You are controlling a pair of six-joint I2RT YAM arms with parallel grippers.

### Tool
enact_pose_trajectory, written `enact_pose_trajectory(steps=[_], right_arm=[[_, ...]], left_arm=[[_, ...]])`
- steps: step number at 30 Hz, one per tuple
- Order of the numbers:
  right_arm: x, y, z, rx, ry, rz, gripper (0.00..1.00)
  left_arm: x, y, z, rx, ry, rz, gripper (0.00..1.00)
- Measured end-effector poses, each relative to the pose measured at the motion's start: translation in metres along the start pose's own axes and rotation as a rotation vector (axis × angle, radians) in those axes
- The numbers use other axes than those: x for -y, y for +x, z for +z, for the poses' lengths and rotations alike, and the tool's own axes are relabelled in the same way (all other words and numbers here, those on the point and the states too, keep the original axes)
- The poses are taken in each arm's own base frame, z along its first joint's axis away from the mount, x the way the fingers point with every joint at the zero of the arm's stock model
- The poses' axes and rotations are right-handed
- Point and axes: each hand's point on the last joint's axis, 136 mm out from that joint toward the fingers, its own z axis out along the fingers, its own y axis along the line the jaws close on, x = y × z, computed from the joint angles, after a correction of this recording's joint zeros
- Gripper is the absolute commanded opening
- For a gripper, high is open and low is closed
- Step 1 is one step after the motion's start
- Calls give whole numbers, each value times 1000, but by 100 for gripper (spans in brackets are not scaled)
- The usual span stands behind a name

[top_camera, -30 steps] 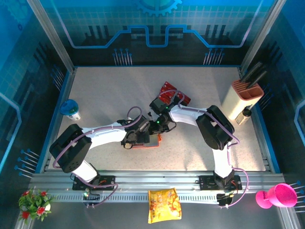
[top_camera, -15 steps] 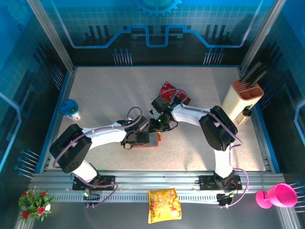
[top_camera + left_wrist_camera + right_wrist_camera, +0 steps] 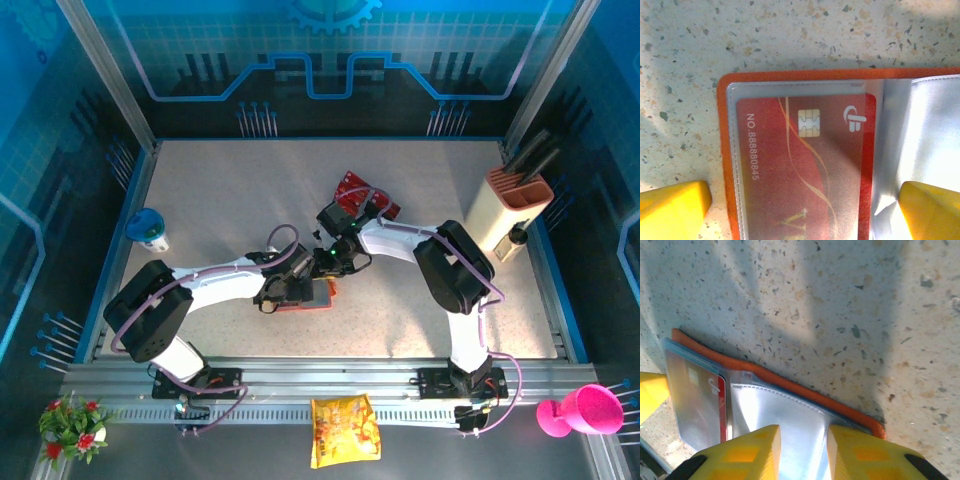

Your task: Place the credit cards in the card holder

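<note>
1. Blue-lidded cup (image 3: 147,228): far left of the table (image 3: 230,190), well apart from the work. Its print is too small to read.
2. My left pincer (image 3: 802,212): jaws at full spread, holding nothing. One yellow fingertip (image 3: 672,207) sits just off the left edge of the card holder (image 3: 722,150), the other over the clear sleeves (image 3: 935,130) on its right.
3. The card holder: orange, lying open and flat near the middle of the table, under both my wrists.
4. Credit card (image 3: 805,165): red, seated in the holder's leftmost clear pocket. White print runs sideways and reads "NO.888880845". It has a gold chip, a white round logo and gold curved lines. The gold letters at the near edge are cut off and not readable.
5. My right pincer (image 3: 803,450): yellow fingers a narrow gap apart, with a clear sleeve showing between them. I cannot tell whether they pinch it.
6. Loose credit cards (image 3: 365,197): a red heap with black bands, far of the holder and a little right. No print is legible.
7. Beige block (image 3: 515,210): right edge of the table, dark handles standing in it.
</note>
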Motion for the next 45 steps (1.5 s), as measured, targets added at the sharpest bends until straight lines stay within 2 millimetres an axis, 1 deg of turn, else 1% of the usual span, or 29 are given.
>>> enact_pose_trajectory(steps=[5,10,13,17,19,21,24,29,34,39,41,45], right_arm=[[-7,-1,0,-4,-35,14,21],[-13,-3,-1,0,-72,24,20],[-17,-4,-2,-2,-94,31,17],[-24,-5,-8,9,-115,31,17],[-28,-7,-13,21,-126,25,21],[-31,-9,-16,30,-138,24,30],[-35,-11,-19,35,-155,28,35],[-44,-8,-20,22,-185,23,37],[-63,2,-18,-6,-208,-13,38],[-89,4,-21,-6,-239,-57,39],[-96,3,-19,-9,-242,-67,39],[-100,3,-3,-32,-234,-73,39]], left_arm=[[0,0,0,0,0,1,99],[1,-1,-2,5,6,2,99],[0,-2,-4,10,11,1,99],[-3,-5,-8,20,16,-10,99],[-5,-8,-13,29,23,-20,99],[-9,-12,-21,44,30,-35,99],[-16,-19,-33,71,43,-58,99],[-33,-35,-53,133,72,-130,99],[-52,-51,-72,205,101,-217,99],[-64,-54,-81,235,108,-256,99],[-69,-53,-83,237,102,-264,99],[-73,-51,-84,237,94,-277,99]])
